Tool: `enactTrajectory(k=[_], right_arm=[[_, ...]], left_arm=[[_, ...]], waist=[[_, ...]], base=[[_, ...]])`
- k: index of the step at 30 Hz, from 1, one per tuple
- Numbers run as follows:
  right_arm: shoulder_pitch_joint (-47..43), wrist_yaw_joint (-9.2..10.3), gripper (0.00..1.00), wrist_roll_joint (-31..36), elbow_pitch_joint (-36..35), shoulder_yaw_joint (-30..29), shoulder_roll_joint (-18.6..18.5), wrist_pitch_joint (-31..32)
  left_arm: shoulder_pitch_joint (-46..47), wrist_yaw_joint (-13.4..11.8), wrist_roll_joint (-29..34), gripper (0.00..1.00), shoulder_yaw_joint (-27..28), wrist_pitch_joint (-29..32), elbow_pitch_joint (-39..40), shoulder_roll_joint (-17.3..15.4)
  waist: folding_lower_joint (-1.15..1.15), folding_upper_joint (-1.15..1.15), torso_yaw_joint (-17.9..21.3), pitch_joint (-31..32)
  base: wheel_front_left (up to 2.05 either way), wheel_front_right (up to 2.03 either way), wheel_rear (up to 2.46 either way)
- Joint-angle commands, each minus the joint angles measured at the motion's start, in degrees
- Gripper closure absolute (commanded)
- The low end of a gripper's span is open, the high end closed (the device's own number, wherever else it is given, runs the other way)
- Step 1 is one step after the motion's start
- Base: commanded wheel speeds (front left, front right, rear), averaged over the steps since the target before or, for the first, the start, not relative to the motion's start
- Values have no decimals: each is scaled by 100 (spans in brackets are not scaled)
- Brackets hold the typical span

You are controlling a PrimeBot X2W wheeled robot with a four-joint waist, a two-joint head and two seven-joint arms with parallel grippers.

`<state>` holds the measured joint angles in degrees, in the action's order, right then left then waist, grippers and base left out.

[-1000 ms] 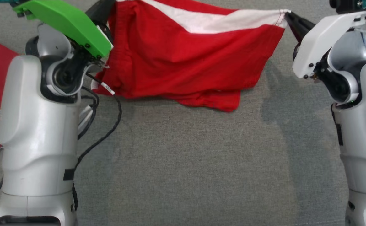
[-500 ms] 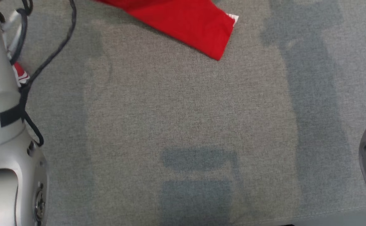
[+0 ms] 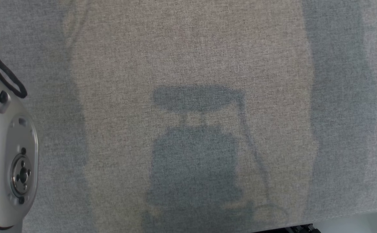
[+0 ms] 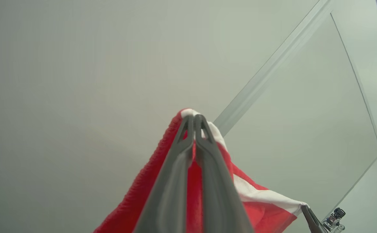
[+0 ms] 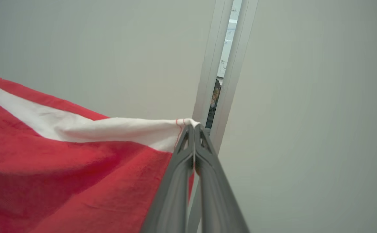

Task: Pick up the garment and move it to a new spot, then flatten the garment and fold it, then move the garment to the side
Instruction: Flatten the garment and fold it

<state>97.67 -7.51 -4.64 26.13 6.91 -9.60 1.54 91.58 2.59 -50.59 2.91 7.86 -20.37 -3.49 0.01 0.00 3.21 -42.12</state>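
The garment [image 4: 259, 207] is red cloth with a white band, held up in the air between both grippers. In the left wrist view my left gripper [image 4: 194, 118] is shut on one white-edged corner, and red cloth hangs down around its fingers. The right wrist view has my right gripper [image 5: 194, 127] shut on the other white corner of the garment [image 5: 62, 161], which stretches away to the left. At the lower right of the left wrist view the right gripper's tip [image 4: 309, 216] pinches the far corner. Both wrist cameras look up at pale walls.
The head view looks down on a grey fabric-covered table [image 3: 188, 64] with the robot's own shadow on it. A pale arm joint [image 3: 10, 161] with a black cable stands at the left edge. The table's front edge [image 3: 353, 213] runs along the lower right.
Both grippers have moved up, so the garment and both grippers have slid out of the top of the head view. Both grips have held.
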Motion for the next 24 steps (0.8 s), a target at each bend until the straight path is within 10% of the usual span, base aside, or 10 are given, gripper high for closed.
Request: enactTrajectory(k=[1, 13, 24], right_arm=[[82, 4, 100, 68, 13, 14, -20, -73], [-583, 5, 100, -147, 507, 1150, -673, -292], [-2926, 5, 100, -1224, -740, 1763, -1845, 265]], left_arm=[[130, 42, -33, 100, 6, -58, 4, -2], [-979, 479, -175, 100, -346, -571, -109, -234], [-3914, 496, -266, 100, -1306, -784, 899, -801]], waist=[[-1, 0, -1, 3], [-1, 0, -136, 80], [-1, 0, -299, 1113]], base=[[0, 0, 0], [0, 0, 0], [0, 0, 0]])
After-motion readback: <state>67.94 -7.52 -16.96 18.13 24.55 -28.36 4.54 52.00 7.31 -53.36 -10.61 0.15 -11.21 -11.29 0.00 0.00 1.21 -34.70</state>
